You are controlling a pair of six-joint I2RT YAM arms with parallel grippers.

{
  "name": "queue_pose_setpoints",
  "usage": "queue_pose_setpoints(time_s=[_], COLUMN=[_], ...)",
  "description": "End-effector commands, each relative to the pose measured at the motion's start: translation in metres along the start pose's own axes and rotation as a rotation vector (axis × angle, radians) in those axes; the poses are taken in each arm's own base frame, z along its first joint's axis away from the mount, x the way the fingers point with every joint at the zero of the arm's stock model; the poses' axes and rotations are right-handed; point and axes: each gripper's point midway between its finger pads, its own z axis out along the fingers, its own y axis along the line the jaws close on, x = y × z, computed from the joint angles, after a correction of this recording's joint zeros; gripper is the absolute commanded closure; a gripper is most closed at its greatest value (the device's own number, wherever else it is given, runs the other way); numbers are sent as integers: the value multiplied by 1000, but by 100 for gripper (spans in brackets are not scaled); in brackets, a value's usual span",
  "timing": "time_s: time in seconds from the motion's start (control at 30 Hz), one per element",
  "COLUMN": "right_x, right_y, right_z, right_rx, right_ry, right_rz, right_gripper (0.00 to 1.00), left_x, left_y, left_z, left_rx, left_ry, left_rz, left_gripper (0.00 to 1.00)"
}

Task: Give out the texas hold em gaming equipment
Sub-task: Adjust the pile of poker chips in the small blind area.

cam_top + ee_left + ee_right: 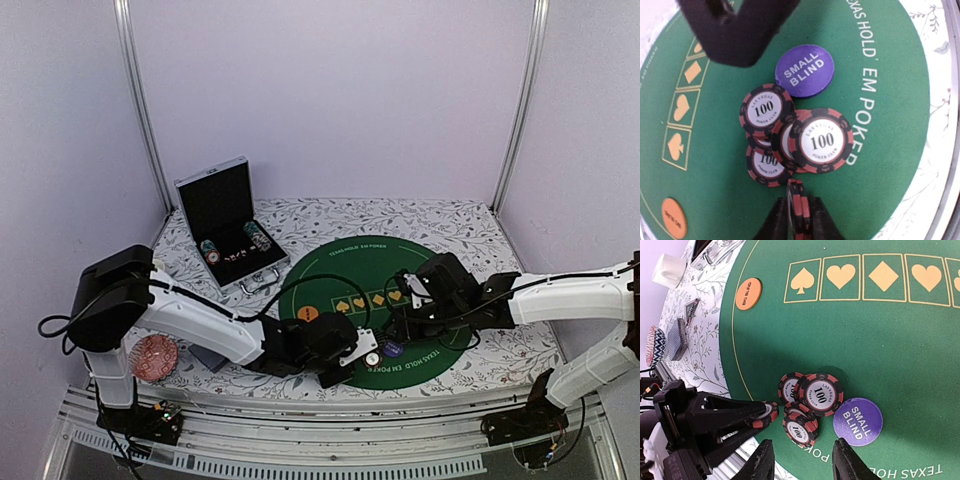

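Floral-print tablecloth [330, 215] under pale walls, round green poker mat [330, 272] in the middle.

Left arm [200, 325] reaches low from its base at the left toward the mat's near edge, forearm nearly level. Left gripper [796, 222] is pinched almost closed on a thin chip stack [797, 200] held edge-on. It looks like two chips, but the count is unclear. The stack sits just above the mat, at the near side of the loose pile.

Right arm [560, 295] stretches in from the right, wrist angled down over the mat. Right gripper [802, 445] has its jaws spread partway with nothing between them, and hovers just above the pile, facing the left one.

Loose poker chips [822, 140]: red-and-black, marked 100, lying flat and overlapping. At least four are visible and some are hidden underneath.

One purple SMALL BLIND button [804, 70] is just beside the pile, touching or nearly so. One orange BIG BLIND button [748, 293] is well apart, near the mat's left rim by the spade box.

Off the mat on the cloth are one playing-card deck [677, 337], a red patterned round object [155, 357] beside it and one cream mug [669, 270]. One open metal case [215, 205] at far left holds more chips.
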Motion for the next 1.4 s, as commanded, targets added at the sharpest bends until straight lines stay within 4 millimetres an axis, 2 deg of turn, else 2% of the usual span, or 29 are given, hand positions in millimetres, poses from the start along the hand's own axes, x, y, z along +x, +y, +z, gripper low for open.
queue_pose_setpoints(time_s=[0.0,0.17,0.3,0.4,0.57,0.63,0.73,0.9,1.0,1.13,1.23,1.37], right_x=[2,0,0,-3,-6,-4,1,3,8,16,19,20], right_y=[-8,-7,-8,-8,-10,-16,-20,-4,7,6,11,14], right_z=[-5,-7,-8,-11,-15,-15,-13,-4,7,26,41,52], right_rx=[28,27,31,32,54,84,126,206,234,284,298,333], right_ry=[-3,-4,-2,-8,-6,8,40,90,129,166,173,153], right_rz=[-12,-20,-30,-38,-61,-63,-70,-122,-149,-145,-146,-134], right_gripper=[57,56,55,54,50,49,47,44,41,26,24,23], left_x=[1,3,1,-7,-23,-24,-14,13,32,45,50,53], left_y=[-22,-33,-35,-34,-25,-14,16,82,114,121,118,114], left_z=[4,0,-7,-16,-38,-46,-53,-65,-70,-70,-65,-59], left_rx=[61,129,158,177,244,255,240,175,101,79,88,107], left_ry=[1,7,2,-29,-98,-112,-94,-59,-33,-7,12,28], left_rz=[58,59,55,37,-48,-103,-237,-508,-622,-659,-665,-677], left_gripper=[76,58,49,44,43,43,43,41,39,36,35,35])
